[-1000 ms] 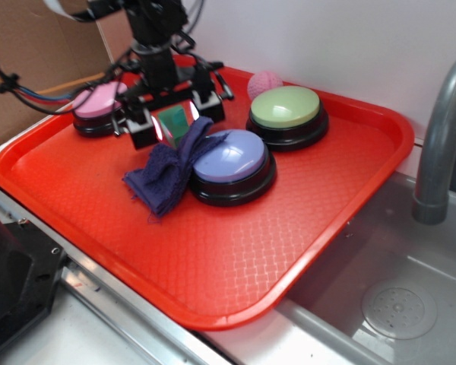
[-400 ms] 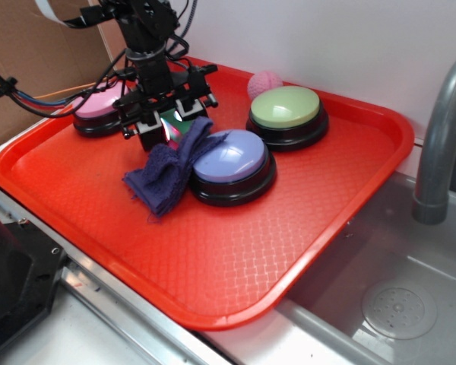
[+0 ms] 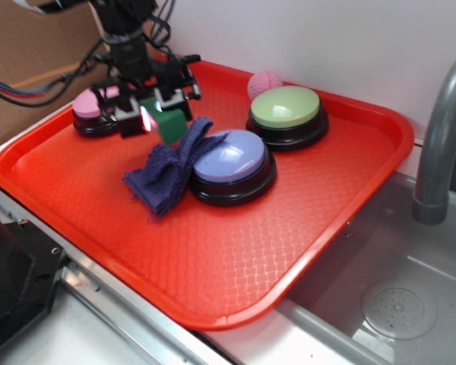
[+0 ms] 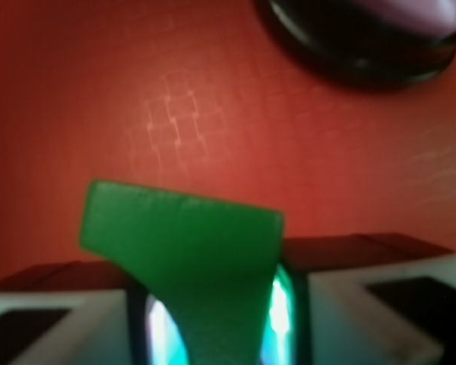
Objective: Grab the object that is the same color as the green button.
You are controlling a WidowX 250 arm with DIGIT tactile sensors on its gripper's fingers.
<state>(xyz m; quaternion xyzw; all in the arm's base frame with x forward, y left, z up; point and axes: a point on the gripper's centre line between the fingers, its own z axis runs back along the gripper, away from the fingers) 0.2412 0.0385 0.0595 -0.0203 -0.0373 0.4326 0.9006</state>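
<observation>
My gripper (image 3: 153,114) is shut on the small dark green block (image 3: 169,124), which hangs off the tray between the pink button and the purple cloth. In the wrist view the green block (image 4: 190,251) fills the space between the two fingers (image 4: 148,327), blurred and close, with red tray below it. The pale-green dome button (image 3: 286,109) on its black base stands at the back right of the tray, well away from my gripper.
A red tray (image 3: 213,258) holds a pink dome button (image 3: 95,106), a lavender-blue dome button (image 3: 229,160), a crumpled purple cloth (image 3: 167,175) and a pink ball (image 3: 264,82). A sink basin (image 3: 387,296) and grey faucet (image 3: 441,137) lie to the right.
The gripper closed on the green block, then rose and shifted left toward the pink button, carrying the block away from the cloth.
</observation>
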